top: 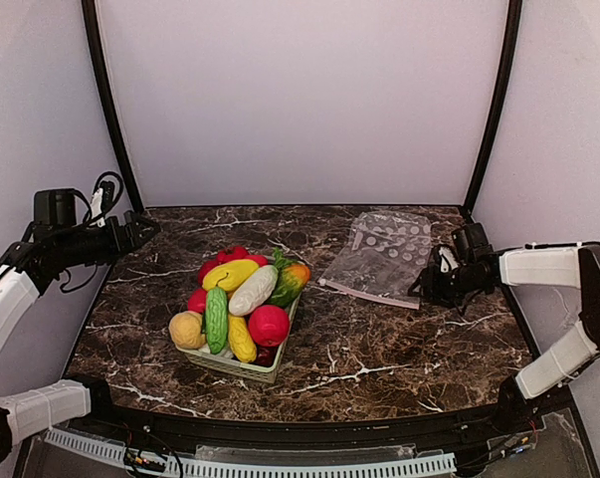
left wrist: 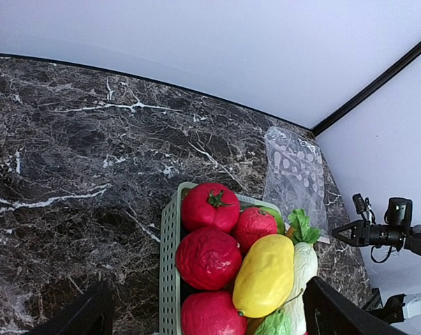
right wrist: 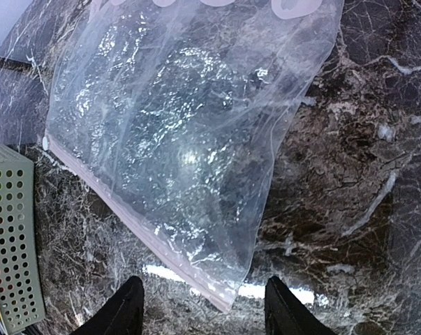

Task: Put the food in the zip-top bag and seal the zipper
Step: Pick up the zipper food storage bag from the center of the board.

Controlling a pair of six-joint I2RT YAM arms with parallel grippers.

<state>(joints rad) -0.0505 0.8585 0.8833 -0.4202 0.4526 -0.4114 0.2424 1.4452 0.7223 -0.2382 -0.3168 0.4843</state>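
The food (top: pixel 242 304), glossy toy fruits and vegetables, is piled in a pale green basket (top: pixel 242 368) at mid table. The left wrist view shows a red tomato (left wrist: pixel 210 206) and a yellow fruit (left wrist: pixel 264 276). The zip-top bag (top: pixel 384 251) lies flat and empty to the right, its pink zipper (top: pixel 364 292) along the near edge. My right gripper (top: pixel 422 287) is open just above the bag's near right corner (right wrist: pixel 224 296), with the zipper (right wrist: pixel 137 223) running up to the left. My left gripper (top: pixel 146 230) is open and empty, high at the far left, looking down on the basket.
The basket's perforated wall (right wrist: pixel 11 237) sits left of the bag in the right wrist view. Black frame posts (top: pixel 108 100) stand at the back corners. Bare marble table (top: pixel 379 349) lies in front of the bag and left of the basket (left wrist: pixel 70 174).
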